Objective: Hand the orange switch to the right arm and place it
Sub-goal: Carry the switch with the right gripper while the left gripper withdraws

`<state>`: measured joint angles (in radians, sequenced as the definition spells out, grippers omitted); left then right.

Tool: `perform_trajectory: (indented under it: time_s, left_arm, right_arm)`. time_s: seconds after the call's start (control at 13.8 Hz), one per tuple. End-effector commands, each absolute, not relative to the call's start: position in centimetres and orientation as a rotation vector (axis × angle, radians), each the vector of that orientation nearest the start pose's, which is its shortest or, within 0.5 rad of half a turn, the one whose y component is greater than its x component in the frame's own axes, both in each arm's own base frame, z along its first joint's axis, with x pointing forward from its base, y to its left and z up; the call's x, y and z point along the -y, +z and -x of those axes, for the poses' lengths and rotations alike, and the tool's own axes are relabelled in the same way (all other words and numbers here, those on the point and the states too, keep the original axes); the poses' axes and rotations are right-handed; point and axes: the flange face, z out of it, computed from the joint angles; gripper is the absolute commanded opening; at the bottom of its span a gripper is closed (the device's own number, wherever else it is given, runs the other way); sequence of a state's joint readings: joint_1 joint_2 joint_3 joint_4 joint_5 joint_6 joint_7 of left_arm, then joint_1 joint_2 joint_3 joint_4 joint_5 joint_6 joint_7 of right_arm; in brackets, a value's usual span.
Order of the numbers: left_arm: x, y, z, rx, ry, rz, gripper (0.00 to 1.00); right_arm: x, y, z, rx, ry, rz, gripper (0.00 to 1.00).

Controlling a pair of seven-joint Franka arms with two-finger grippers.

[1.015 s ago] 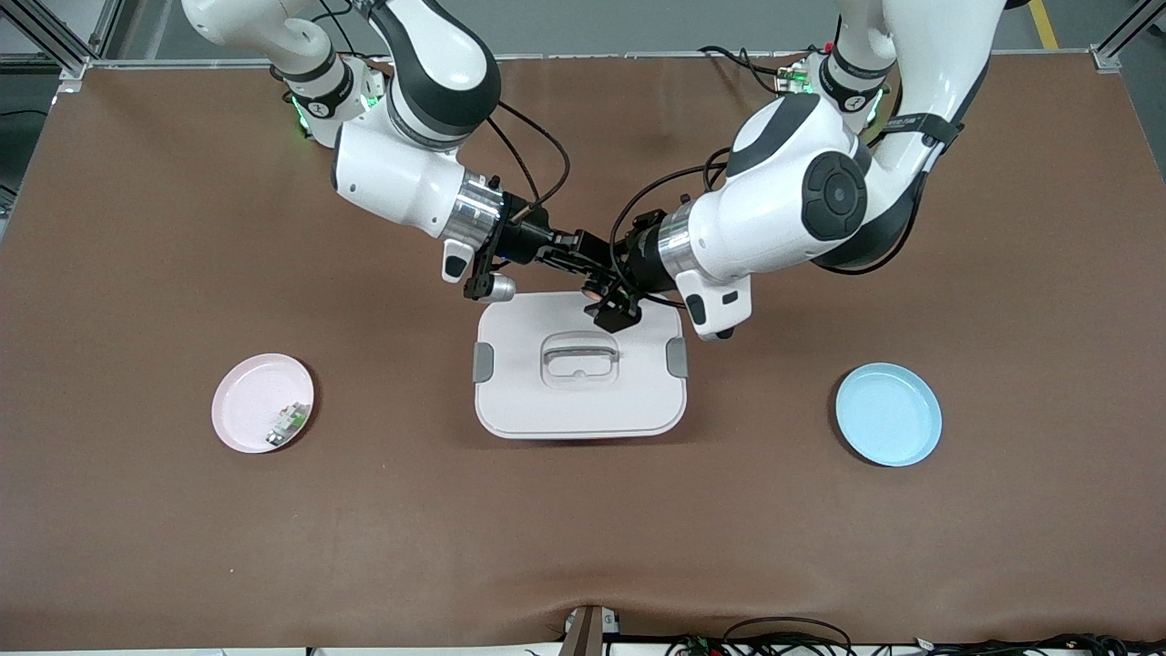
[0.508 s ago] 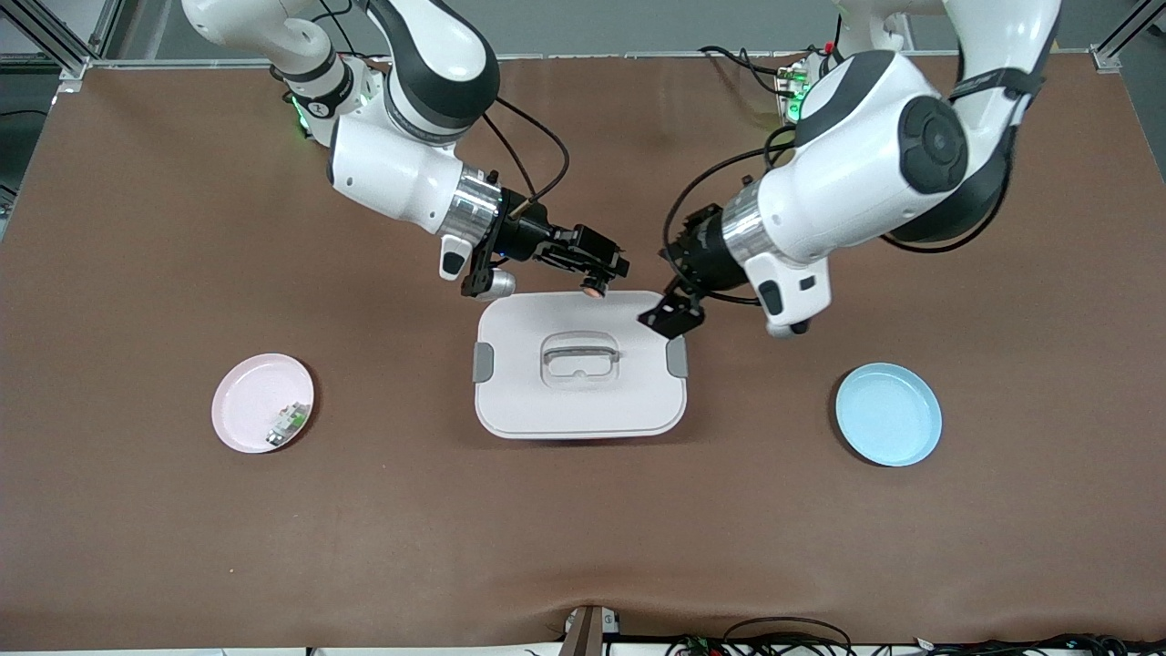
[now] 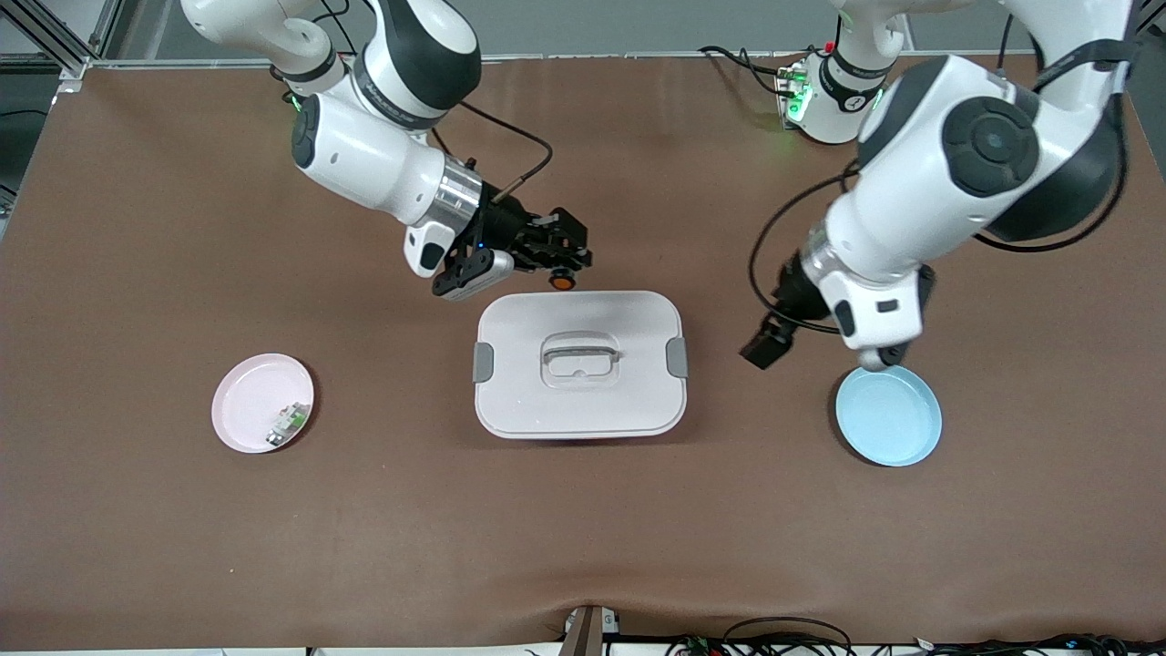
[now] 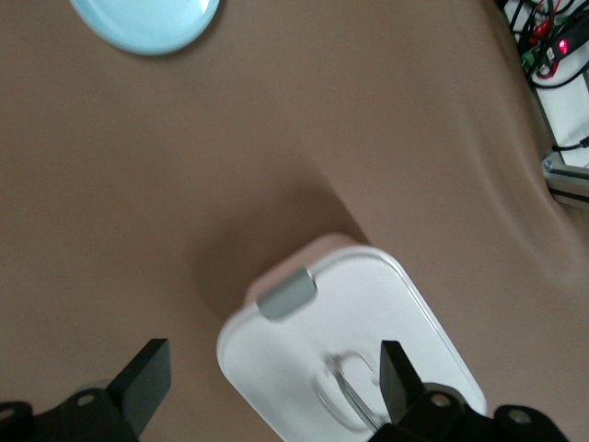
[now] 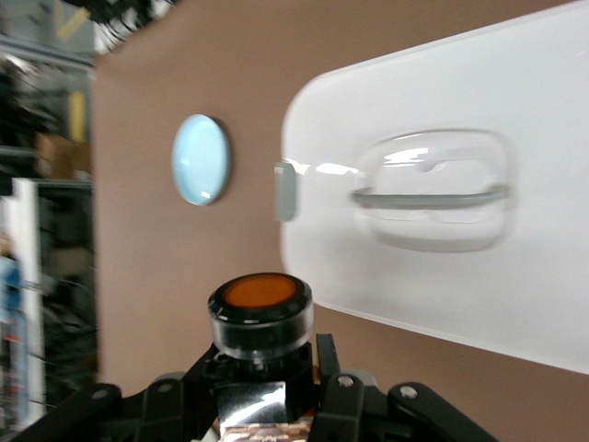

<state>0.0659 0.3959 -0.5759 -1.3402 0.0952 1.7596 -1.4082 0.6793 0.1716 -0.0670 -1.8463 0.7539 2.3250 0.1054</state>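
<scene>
Orange switch (image 3: 562,281) sits pinched in the right end effector (image 3: 557,266), its round orange end poking out past the fingertips, up in the air just over the edge of the white lidded box (image 3: 579,364) that faces the robots' bases. Left end effector (image 3: 763,348) hangs with its fingers spread wide and nothing in them, over bare desk (image 3: 583,528) between the box and the blue plate (image 3: 888,415). Pink plate (image 3: 262,403) toward the right arm's end carries a small white-and-green part (image 3: 286,423)
</scene>
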Motion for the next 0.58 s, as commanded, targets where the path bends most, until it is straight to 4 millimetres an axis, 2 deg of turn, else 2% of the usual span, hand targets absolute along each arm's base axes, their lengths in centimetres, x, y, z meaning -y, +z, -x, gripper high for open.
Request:
perform_trajectory:
  time_s: [0.0,0.22,0.51]
  left_arm:
    - [21.0,54.2,-62.6,1.241,-0.007,2.960,1.00]
    - [16.8,54.3,-63.5,1.079,-0.042,2.954,1.00]
    - [10.9,54.6,-64.6,0.896,-0.096,2.949,1.00]
  right_arm:
    - [-32.8,48.0,-51.4,0.264,-0.068,2.639,0.00]
    - [-28.5,48.7,-52.2,0.527,-0.079,2.723,0.00]
    - [-22.1,48.5,-54.0,0.895,-0.087,2.792,0.00]
